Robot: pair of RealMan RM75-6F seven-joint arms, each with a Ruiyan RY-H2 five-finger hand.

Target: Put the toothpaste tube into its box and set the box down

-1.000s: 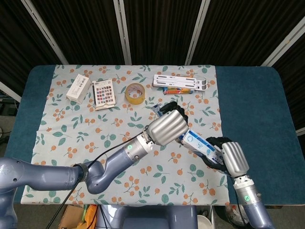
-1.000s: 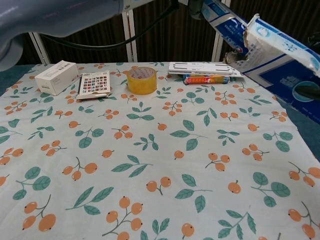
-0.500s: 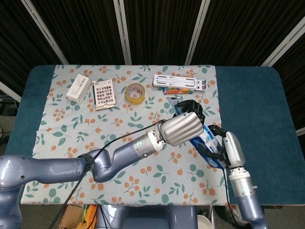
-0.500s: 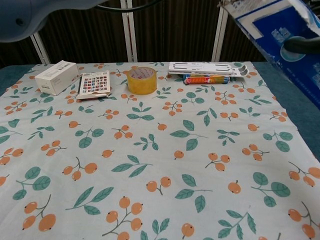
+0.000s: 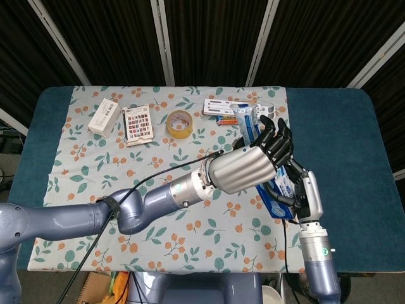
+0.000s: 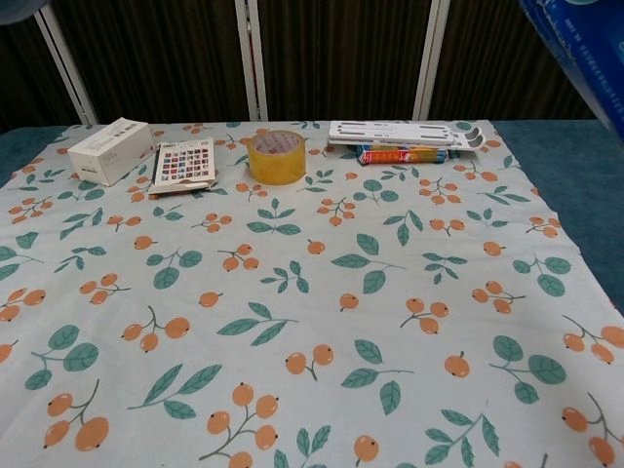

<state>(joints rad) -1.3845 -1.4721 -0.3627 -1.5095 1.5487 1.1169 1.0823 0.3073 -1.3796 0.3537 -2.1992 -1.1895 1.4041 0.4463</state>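
My left hand (image 5: 256,166) hangs over the right middle of the cloth, its dark fingers (image 5: 276,136) fanned out. The white and blue end of the toothpaste tube (image 5: 247,117) sticks out past it on the far side; the tube seems pinched at the thumb side, and the rest is hidden under the hand. Below it, my right hand (image 5: 305,190) grips the lower part of the blue toothpaste box (image 5: 278,197), held up off the table and tilted. In the chest view only a corner of the box (image 6: 585,49) shows at the top right, and neither hand.
Along the back of the floral cloth (image 5: 82,177) lie a white carton (image 5: 104,116), a stamp-patterned booklet (image 5: 138,124), a yellow tape roll (image 5: 180,123) and a white folding stand (image 5: 228,106) with a colourful pack (image 6: 405,154) beside it. Blue table (image 5: 335,139) borders the cloth.
Both hands have moved up and toward the far right with the tube and box. The box has tipped steeper and almost left the chest view. My left hand's fingers have fanned out.
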